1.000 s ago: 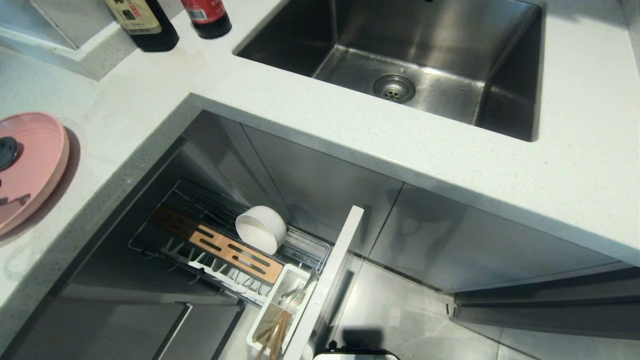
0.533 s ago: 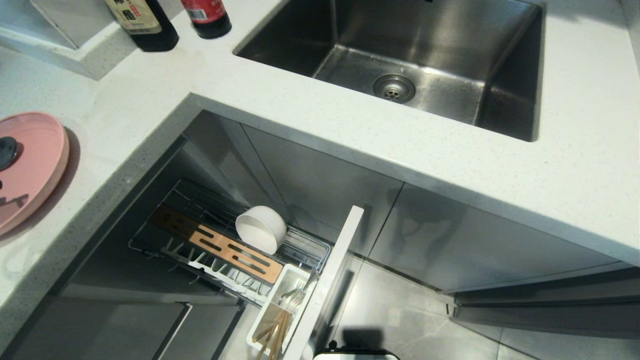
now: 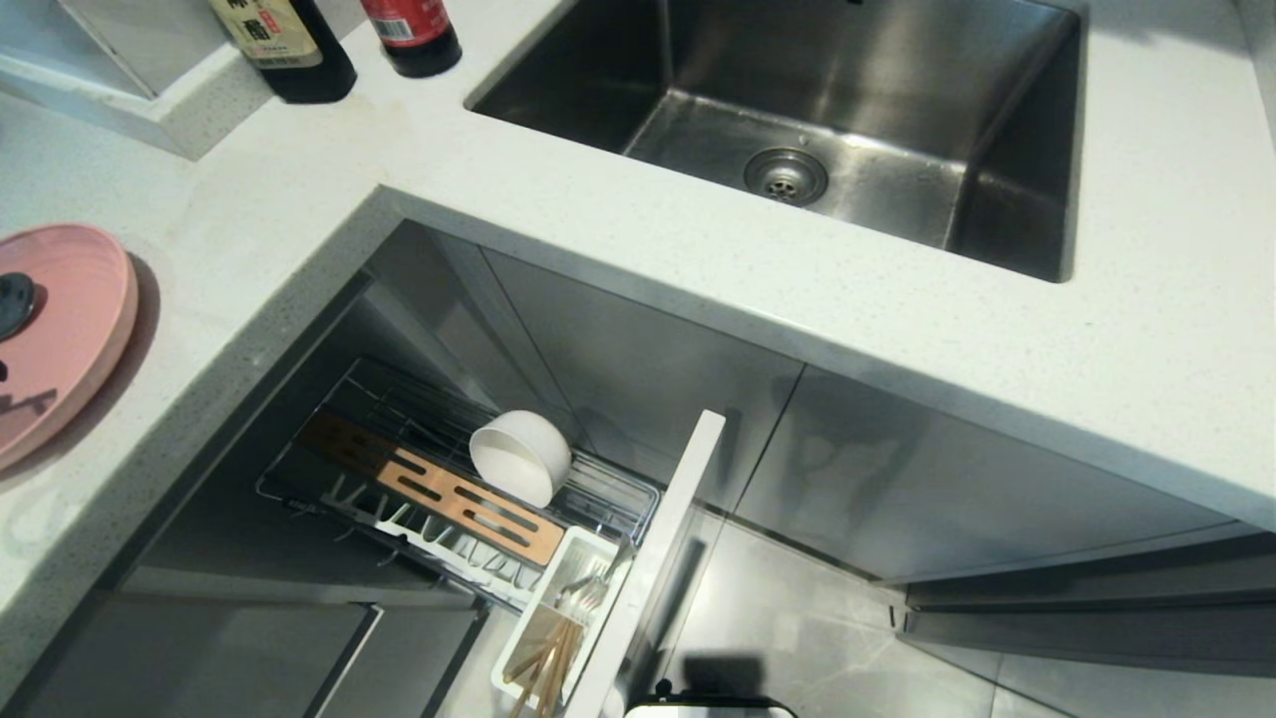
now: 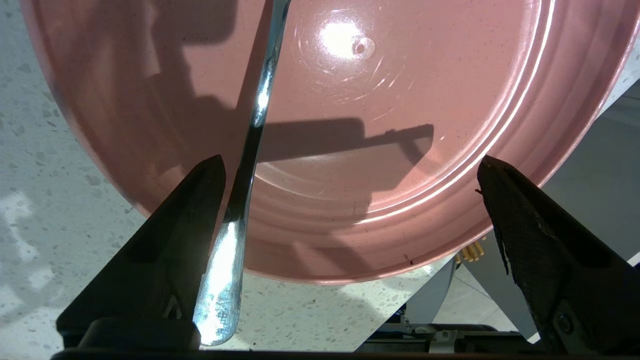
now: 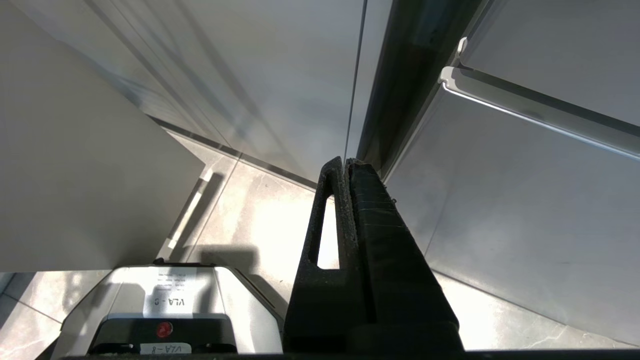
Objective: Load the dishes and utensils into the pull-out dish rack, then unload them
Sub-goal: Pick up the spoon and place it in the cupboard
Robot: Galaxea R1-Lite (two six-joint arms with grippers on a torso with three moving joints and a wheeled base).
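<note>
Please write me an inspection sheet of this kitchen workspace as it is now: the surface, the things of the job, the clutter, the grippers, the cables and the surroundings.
Surface: pale speckled countertop, L-shaped around the open cabinet.
Job's things: pink plate on the countertop at the left edge, metal spoon lying across it; cream bowl in the pull-out dish rack, which is drawn out; chopsticks in the white utensil cup.
Clutter: two dark bottles at the back.
Grippers: left gripper open, over the plate, one finger beside the spoon; right gripper shut, parked low by the cabinet doors.
Cables: nothing seen.
Surroundings: steel sink, grey cabinet fronts, tiled floor.
</note>
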